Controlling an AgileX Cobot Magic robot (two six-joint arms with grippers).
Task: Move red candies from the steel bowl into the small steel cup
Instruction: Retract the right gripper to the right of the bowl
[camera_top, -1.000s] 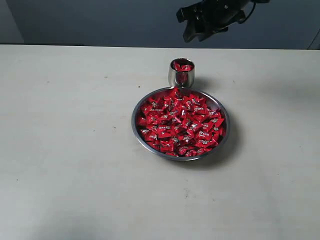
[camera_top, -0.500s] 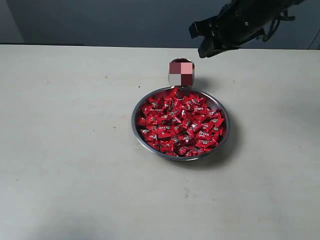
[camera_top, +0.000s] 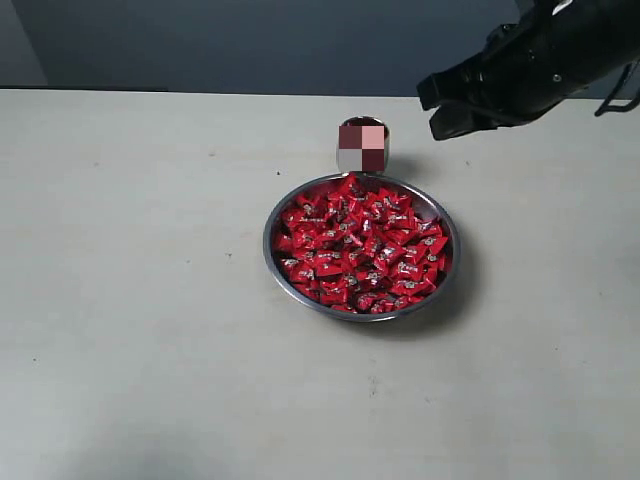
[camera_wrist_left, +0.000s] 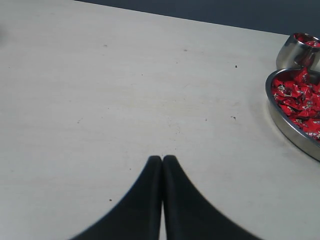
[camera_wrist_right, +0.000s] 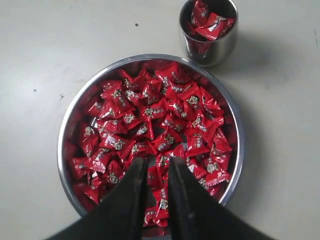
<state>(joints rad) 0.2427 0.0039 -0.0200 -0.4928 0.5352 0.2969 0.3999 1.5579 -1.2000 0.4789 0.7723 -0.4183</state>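
The steel bowl (camera_top: 268, 250) sits mid-table, heaped with red candies (camera_top: 360, 245). Just behind it stands the small steel cup (camera_top: 362, 146), blurred in the exterior view. The right wrist view shows the cup (camera_wrist_right: 220, 47) holding a few red candies (camera_wrist_right: 207, 22). My right gripper (camera_top: 432, 112) hangs in the air in front and to the right of the cup. Its jaws (camera_wrist_right: 158, 161) stand a narrow gap apart with nothing between them, and the bowl (camera_wrist_right: 65, 130) lies far below. My left gripper (camera_wrist_left: 162, 158) is shut and empty over bare table, left of the bowl (camera_wrist_left: 285, 125).
The pale tabletop (camera_top: 140, 300) stretches wide on every side of the bowl, with its back edge (camera_top: 200, 92) against a dark wall. The left arm does not show in the exterior view.
My right gripper has swung from above the cup to the right and slightly higher. Its jaws have narrowed. The bowl, the cup and the left gripper have not moved.
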